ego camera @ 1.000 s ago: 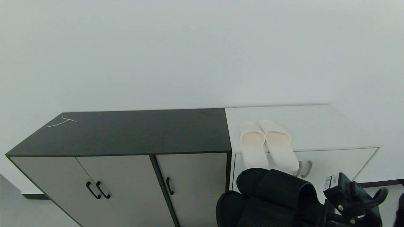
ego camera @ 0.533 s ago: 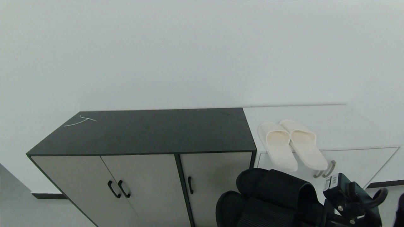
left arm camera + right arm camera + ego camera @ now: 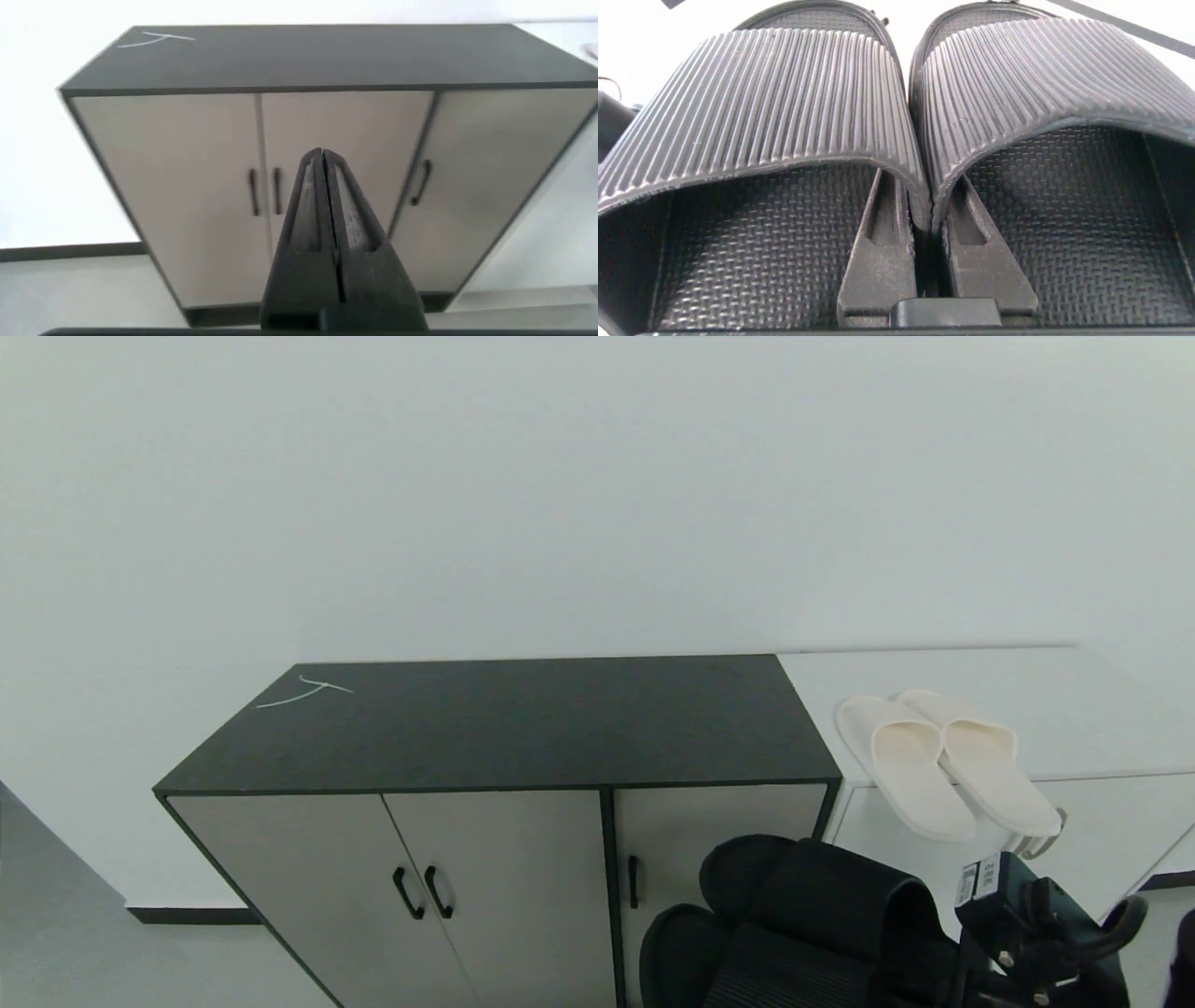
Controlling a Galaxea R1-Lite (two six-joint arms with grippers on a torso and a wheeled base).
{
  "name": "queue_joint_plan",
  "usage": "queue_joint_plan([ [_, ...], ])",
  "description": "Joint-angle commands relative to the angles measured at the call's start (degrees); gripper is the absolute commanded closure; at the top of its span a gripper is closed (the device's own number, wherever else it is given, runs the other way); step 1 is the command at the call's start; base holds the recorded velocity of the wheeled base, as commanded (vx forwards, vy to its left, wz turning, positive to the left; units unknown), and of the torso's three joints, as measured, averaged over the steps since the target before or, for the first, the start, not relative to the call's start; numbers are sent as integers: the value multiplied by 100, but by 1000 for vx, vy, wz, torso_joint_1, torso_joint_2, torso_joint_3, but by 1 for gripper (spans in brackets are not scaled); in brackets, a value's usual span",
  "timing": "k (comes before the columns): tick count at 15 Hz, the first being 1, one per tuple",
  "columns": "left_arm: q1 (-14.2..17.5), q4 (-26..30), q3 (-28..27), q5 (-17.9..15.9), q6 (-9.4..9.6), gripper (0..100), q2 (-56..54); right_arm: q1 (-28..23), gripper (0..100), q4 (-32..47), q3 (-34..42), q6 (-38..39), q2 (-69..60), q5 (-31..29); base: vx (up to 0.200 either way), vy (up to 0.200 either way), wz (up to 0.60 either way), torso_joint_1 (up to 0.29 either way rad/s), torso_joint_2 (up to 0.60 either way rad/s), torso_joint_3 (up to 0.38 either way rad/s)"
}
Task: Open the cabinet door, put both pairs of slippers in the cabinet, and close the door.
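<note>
Barely begun: found cabinet (image 3: 504, 728) doors all closed. Gripped black slippers (image 3: 812, 915) in right gripper (image 3: 924, 191), fingers clamped on their touching inner walls, low before the cabinet. Saw white slippers (image 3: 943, 765) lying atop white unit (image 3: 934, 667) alongside. Had left gripper (image 3: 323, 173) pinched together, empty. Left to do: opening, stowing both pairs, closing.

White cabinet top (image 3: 1027, 700), cream slippers (image 3: 920, 775) on it (overhanging front)

The head view's near edge cuts off the black slippers (image 3: 803, 924) and the doors (image 3: 504, 887) of the dark cabinet (image 3: 523, 719). The white slippers (image 3: 943, 765) cover most of the handles (image 3: 1038, 845) of the white cabinet (image 3: 1102, 709). I can't make out what the pale mark (image 3: 303, 693) far left is.
</note>
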Motion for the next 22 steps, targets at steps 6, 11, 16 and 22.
queue_joint_plan([
  [6, -2, 0, 0, 1, -2, 100, 7, 11, 100, -3, 6, -10, 12, 11, 0, 200, 0, 3, 2, 5],
  [11, -2, 0, 0, 1, -2, 100, 7, 11, 100, -3, 15, -1, 12, 11, 0, 200, 0, 3, 3, 3],
  [16, -2, 0, 0, 1, -2, 100, 7, 19, 100, -3, 15, -10, 12, 11, 0, 200, 0, 2, 2, 1],
  [22, -2, 0, 0, 1, -20, 100, 7, 19, 100, 6, 42, -10, 20, 20, 0, 33, 0, 0, 1, 0],
])
